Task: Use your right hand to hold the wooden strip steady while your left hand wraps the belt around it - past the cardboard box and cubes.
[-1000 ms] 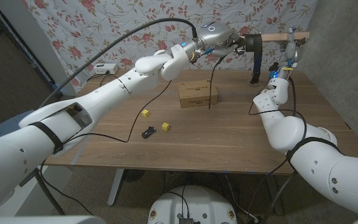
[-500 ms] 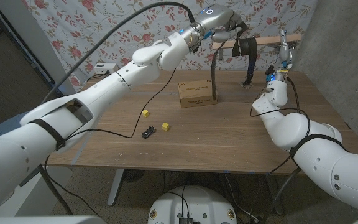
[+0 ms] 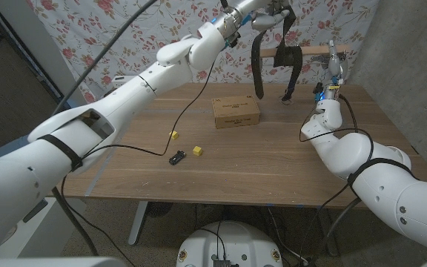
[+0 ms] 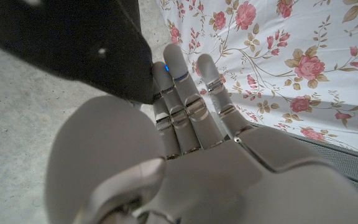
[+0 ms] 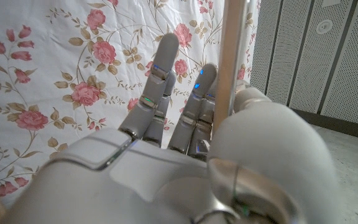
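- My right hand (image 3: 332,65) is raised at the far right of the table, fingers closed around one end of the thin, pale wooden strip (image 3: 306,50), which lies level in the air and reaches left from my grip.
- In the right wrist view my right hand (image 5: 185,149) has the strip (image 5: 234,56) running between thumb and fingers, held against the fingers.
- My left hand (image 3: 262,9) is high at the far middle, above the strip's left end, and grips the black belt (image 3: 284,55).
- The belt comes down from my left hand, loops over the strip, and its two ends hang free towards the table: one to the left of the strip's end, one below the loop.
- In the left wrist view my left hand (image 4: 185,143) has its fingers long and close together, with a dark piece of belt (image 4: 73,43) pressed against them.
- On the brown wooden table (image 3: 273,163), below and to the left of the strip, sits a small brown cardboard box (image 3: 236,112).
- Nearer and further left lie two small yellow cubes (image 3: 174,135), (image 3: 197,150), well apart from the box.
- A small black clip-like object (image 3: 176,158) lies just beside the nearer cube.
- A flowered cloth (image 3: 124,37) hangs behind the table.
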Available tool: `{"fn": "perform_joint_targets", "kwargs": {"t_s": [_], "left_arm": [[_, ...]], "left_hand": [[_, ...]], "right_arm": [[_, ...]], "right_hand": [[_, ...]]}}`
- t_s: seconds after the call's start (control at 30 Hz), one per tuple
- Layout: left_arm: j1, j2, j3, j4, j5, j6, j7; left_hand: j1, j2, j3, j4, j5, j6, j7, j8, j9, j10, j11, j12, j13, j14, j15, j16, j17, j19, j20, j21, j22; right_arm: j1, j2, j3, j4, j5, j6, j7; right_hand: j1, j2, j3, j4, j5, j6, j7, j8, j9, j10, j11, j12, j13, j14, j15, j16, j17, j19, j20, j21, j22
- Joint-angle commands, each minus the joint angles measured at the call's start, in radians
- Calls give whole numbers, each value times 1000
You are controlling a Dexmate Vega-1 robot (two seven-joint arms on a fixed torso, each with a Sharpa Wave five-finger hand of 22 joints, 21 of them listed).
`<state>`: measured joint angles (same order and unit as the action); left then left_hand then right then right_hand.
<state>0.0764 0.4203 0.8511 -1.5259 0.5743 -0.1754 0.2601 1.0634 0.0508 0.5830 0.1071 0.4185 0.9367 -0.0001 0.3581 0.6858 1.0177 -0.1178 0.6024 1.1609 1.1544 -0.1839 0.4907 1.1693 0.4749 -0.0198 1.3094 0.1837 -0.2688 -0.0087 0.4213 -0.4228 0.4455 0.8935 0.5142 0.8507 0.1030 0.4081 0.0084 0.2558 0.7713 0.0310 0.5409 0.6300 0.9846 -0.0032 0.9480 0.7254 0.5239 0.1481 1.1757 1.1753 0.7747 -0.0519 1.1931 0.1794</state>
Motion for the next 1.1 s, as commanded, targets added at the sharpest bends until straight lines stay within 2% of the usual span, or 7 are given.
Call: {"fn": "perform_joint_targets", "kwargs": {"t_s": [0.03, 0.27, 0.53, 0.7, 0.83, 0.87, 1.1], "left_arm": [[-32, -32, -34, 44, -74, 22, 38], [-42, -45, -58, 50, -126, 42, 43], [-56, -61, -83, 62, -186, 83, 38], [-58, -69, -102, 66, -239, 125, 15], [-58, -67, -97, 54, -229, 189, 14], [-57, -69, -98, 54, -227, 203, 19], [-52, -68, -112, 64, -219, 279, 67]], "left_hand": [[26, 41, 43, -52, 0, 46, 38, 1, 4, 20, -21, -5, 0, -7, -4, -3, -2, -1, 5, 5, 3], [28, 46, 42, -55, -5, 44, 42, -7, -1, 20, -18, -11, -6, -6, -2, -1, 1, -4, 6, 6, 3], [33, 54, 38, -63, -15, 43, 46, -14, -3, 23, -16, -17, -12, -7, -3, -2, -1, -7, 6, 9, 4], [37, 59, 36, -69, -21, 46, 48, -18, -6, 20, -14, -22, -17, -5, -6, 0, -1, -7, 7, 12, 4], [43, 63, 32, -79, -30, 45, 51, -25, -13, 21, -11, -25, -19, -9, 0, -1, -3, -7, 9, 15, 5], [48, 65, 31, -86, -34, 45, 53, -28, -15, 24, -9, -29, -28, -10, -9, 1, 0, -8, 11, 17, 5], [70, 80, 9, -127, -76, 48, 72, -53, -36, 38, -3, -44, -56, 7, 2, 6, -23, 4, 13, 34, 7]], "right_arm": [[20, -4, 101, 16, 98, -159, 290], [29, -21, 143, 22, 124, -259, 441], [48, -39, 197, 42, 138, -436, 588], [64, -70, 216, 59, 71, -563, 647], [75, -78, 240, 61, 6, -615, 670], [77, -79, 244, 60, -11, -615, 675], [104, -86, 311, 65, -118, -731, 714]], "right_hand": [[54, 49, 5, -1, 5, 172, 15, 7, 1, 4, 10, -3, -1, 389, -360, 260, 57, -178, -115, -5, 2], [54, 49, 5, -2, 5, 174, 14, 6, -2, 5, 13, -2, -1, 388, -360, 260, 57, -178, -114, -5, 2], [55, 50, 5, -3, 5, 182, 19, 6, -6, 12, 17, 1, -1, 389, -361, 263, 58, -176, -113, -3, 2], [55, 51, 5, -5, 4, 187, 20, 7, -7, 16, 17, 5, 1, 392, -361, 266, 59, -171, -111, 0, 2], [56, 50, 5, -6, 4, 188, 20, 6, -9, 16, 17, 8, 6, 395, -360, 270, 60, -170, -112, 0, 2], [56, 50, 5, -7, 3, 189, 19, 7, -9, 14, 18, 8, 7, 395, -360, 271, 60, -171, -112, 0, 2], [57, 50, 5, -9, 2, 192, 18, 10, -7, 17, 17, 9, 7, 395, -360, 276, 61, -172, -112, -1, 1]]}}
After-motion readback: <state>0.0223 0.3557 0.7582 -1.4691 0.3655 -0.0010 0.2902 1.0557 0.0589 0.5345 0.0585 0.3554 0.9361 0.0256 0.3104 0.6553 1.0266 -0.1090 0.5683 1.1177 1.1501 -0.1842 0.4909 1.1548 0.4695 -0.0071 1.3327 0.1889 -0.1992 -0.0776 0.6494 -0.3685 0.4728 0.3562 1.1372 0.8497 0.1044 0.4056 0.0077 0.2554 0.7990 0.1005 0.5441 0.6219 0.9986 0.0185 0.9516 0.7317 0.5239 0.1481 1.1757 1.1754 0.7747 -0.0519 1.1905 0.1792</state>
